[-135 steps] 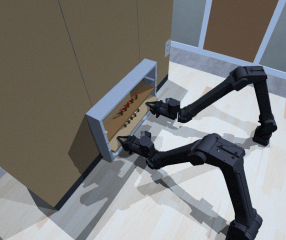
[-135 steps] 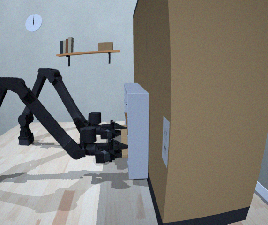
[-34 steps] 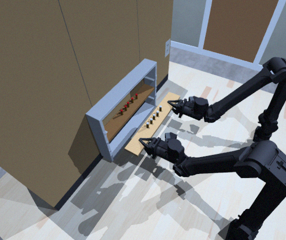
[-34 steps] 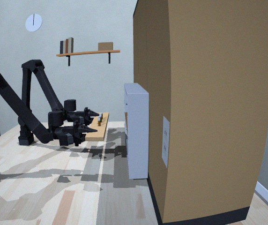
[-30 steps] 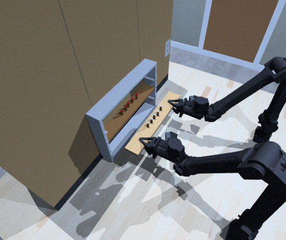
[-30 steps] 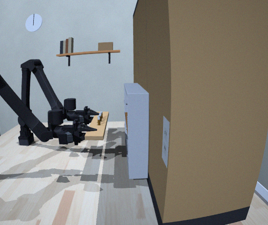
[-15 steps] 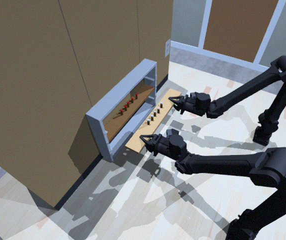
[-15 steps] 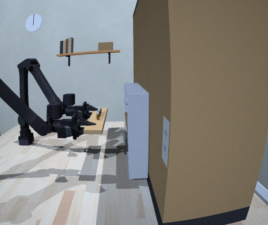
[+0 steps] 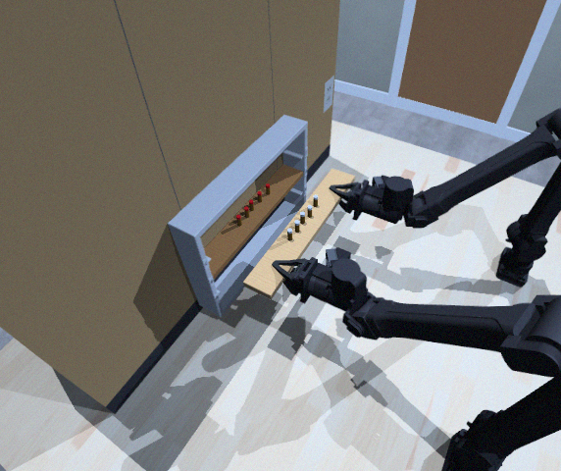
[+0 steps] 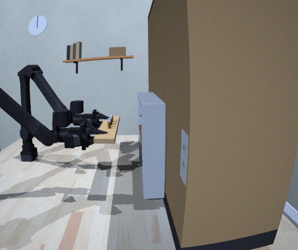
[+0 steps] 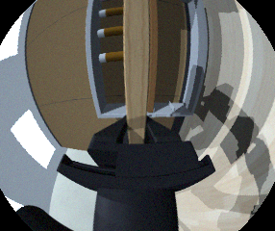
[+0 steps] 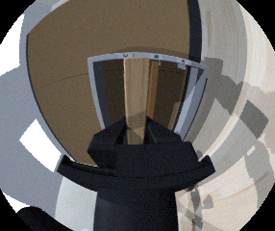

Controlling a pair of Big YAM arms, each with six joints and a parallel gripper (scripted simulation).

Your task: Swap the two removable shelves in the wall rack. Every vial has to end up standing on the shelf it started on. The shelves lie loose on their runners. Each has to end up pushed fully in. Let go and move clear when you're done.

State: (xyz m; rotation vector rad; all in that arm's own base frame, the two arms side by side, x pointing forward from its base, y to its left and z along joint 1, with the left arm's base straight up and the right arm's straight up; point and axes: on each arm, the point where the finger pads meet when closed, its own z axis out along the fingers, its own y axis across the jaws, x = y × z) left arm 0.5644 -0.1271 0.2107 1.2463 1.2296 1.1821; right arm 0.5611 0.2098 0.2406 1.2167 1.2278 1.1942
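Observation:
The light shelf [image 9: 262, 278] [image 10: 110, 137] [image 11: 137, 72] [image 12: 137, 87] is held level in the air, outside the rack's open front. Several white-capped vials [image 9: 302, 218] [image 10: 109, 124] [image 11: 112, 33] stand upright on it. My left gripper [image 9: 275, 263] [image 10: 108, 117] [image 11: 136, 116] is shut on its front edge near the left end. My right gripper [image 9: 332, 188] [image 10: 106, 132] [image 12: 136, 116] is shut on that edge near the right end. The brown shelf [image 9: 218, 255] [image 11: 153, 63] [image 12: 153, 87] is inside the wall rack [image 9: 234, 170] [image 10: 153, 153] [image 11: 92, 63], with several red-capped vials [image 9: 251, 205] upright on it.
The rack is fixed to a brown wall block [image 9: 68, 152] [image 10: 240, 107]. Small runners [image 12: 157, 57] show on the rack's right inner side. A gap separates the light shelf from the rack. A socket plate [image 9: 328, 94] [image 10: 184, 157] is on the wall beyond the rack's right side.

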